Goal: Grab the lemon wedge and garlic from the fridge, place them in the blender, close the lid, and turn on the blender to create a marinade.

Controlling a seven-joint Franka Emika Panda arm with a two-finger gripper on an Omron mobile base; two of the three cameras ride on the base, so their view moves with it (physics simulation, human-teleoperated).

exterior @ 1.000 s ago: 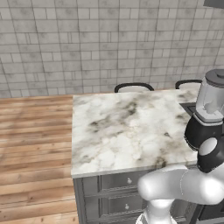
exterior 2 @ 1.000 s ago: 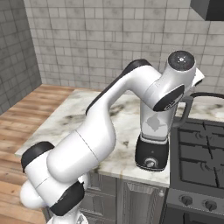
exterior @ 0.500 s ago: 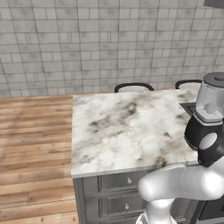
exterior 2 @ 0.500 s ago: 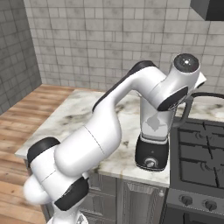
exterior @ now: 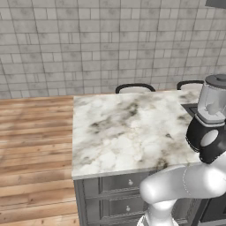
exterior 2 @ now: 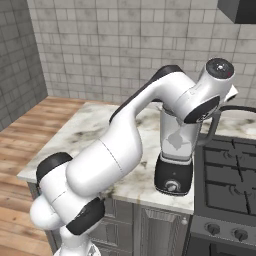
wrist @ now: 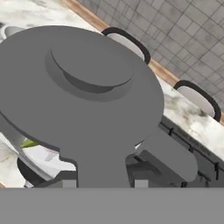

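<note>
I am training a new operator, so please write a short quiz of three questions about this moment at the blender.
1. True or false: the blender stands on the marble counter beside the stove.
2. In the hand view, the lid is: A) lying flat on the counter, B) close under the camera above the jar, C) on the stove.
3. What colour is the blender's base?

Key: 1 true. 2 B. 3 black.
</note>
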